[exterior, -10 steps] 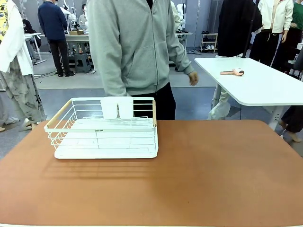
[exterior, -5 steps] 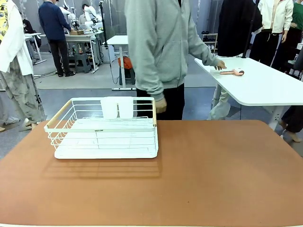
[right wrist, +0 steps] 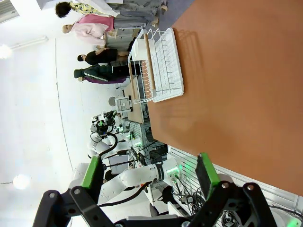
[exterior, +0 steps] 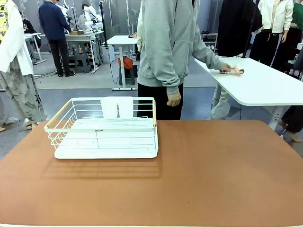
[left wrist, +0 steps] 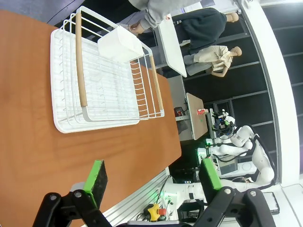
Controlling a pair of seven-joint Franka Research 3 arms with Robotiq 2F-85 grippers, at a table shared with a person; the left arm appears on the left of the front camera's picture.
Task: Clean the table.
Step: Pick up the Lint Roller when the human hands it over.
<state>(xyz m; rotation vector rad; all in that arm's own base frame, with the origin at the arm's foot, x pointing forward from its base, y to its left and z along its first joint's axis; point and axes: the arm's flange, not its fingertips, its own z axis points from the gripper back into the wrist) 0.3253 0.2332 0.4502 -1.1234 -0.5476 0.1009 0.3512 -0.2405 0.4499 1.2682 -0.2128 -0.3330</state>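
Surface: a large rectangular table (exterior: 213,179) with a smooth matte reddish-brown top and rounded corners spread out below and ahead of both my pairs of fingers.
Room: an open workshop with a grey floor, benches and people farther off. A smaller white-topped table (exterior: 265,90) stood past the brown table's far right corner, well apart from my fingers.
Table's look: even in colour, with a soft shadow in front of the rack.
On it: a white wire dish rack (exterior: 106,127) with pale wooden rails stood ahead of my left fingers. A white plastic cutlery holder (exterior: 117,108) sat at its far rail.
Person: a person (exterior: 165,47) in a grey zip hoodie stood at the far edge. One hand (exterior: 226,69) was on a pink-handled tool (exterior: 235,71) on the white top.
Writing: a small dark label on the rack's near rail, too small to read.
Left gripper (left wrist: 152,175): my green pads stood wide apart.
Right gripper (right wrist: 148,171): my pads were spread wide as well.
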